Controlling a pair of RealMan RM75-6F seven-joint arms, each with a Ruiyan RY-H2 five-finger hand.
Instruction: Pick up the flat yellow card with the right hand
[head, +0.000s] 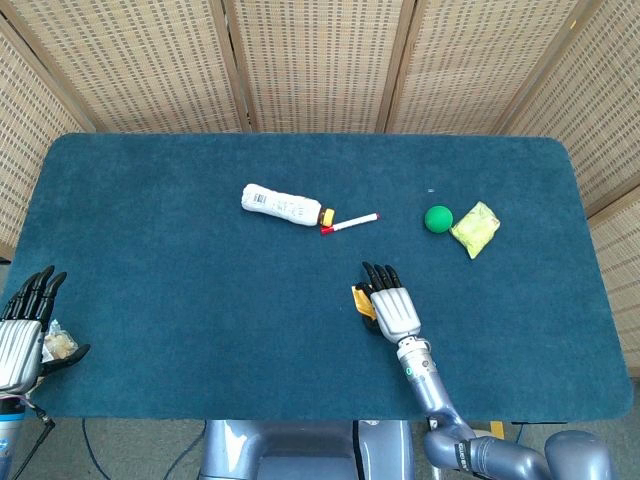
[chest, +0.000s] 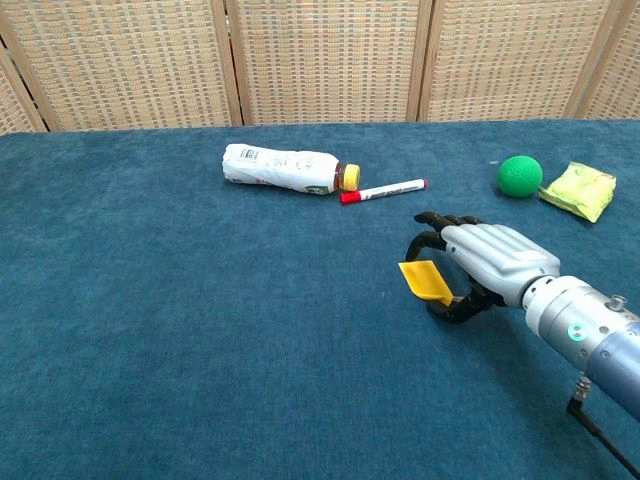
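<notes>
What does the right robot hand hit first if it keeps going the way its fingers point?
Probably the marker: the right robot hand, closing on the yellow card, points towards the red marker. Depth is uncertain.

This looks like a robot test station in a lab rather than a home or shop. A table (head: 150, 300) covered edge to edge in dark teal felt fills both views, and woven wicker screens (head: 320, 60) with pale wooden frames close it off on three sides as a plain backdrop. A few unrelated small things lie scattered on the felt: a bottle (head: 285, 206), a marker (head: 350, 222), a green ball (head: 438, 218) and a yellow packet (head: 475, 228). Grey machine housing (head: 300, 450) and a cable show below the table's near edge.
</notes>
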